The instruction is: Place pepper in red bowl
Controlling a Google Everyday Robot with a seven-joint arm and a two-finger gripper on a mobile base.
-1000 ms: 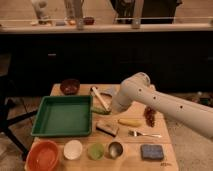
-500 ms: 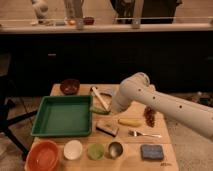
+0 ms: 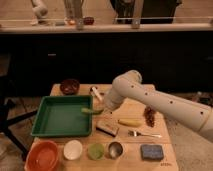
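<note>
Pepper [image 3: 90,111] apparently within the claw's [image 3: 100,107] tight pinch, above green tray's [image 3: 60,134] right rim.

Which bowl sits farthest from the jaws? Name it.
The big orange-red bowl at the front-left corner; the jaws hold the pepper over the tray's right edge.

Green pepper [image 3: 91,111] at the white gripper [image 3: 99,108], over the right rim of the green tray [image 3: 57,117]. Near left, the orange-red red bowl [image 3: 42,156], then a white bowl [image 3: 73,149] and a lime-green bowl [image 3: 95,150]. Blue sponge [image 3: 151,151] near right, dark maroon bowl [image 3: 69,86] far left, and a pale wood table [image 3: 127,162].
</note>
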